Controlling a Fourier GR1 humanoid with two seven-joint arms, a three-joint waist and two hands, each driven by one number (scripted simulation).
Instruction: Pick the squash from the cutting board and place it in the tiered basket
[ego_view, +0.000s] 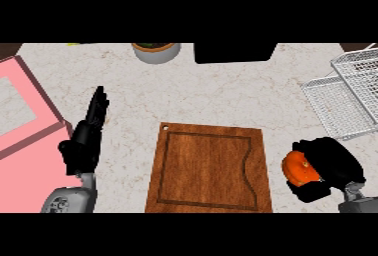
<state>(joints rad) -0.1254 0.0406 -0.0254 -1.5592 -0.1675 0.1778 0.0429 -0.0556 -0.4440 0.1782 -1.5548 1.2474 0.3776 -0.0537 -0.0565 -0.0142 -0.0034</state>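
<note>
An orange squash sits in my right hand, whose fingers curl round it just off the right edge of the wooden cutting board. Part of the squash is hidden by the hand. The board's top is bare. The white wire tiered basket stands at the right edge, up and right of the held squash. My left hand rests open left of the board, fingers straight and pointing away.
A pink tray-like object lies at the left edge. A grey pot with a plant and a black block stand at the counter's far side.
</note>
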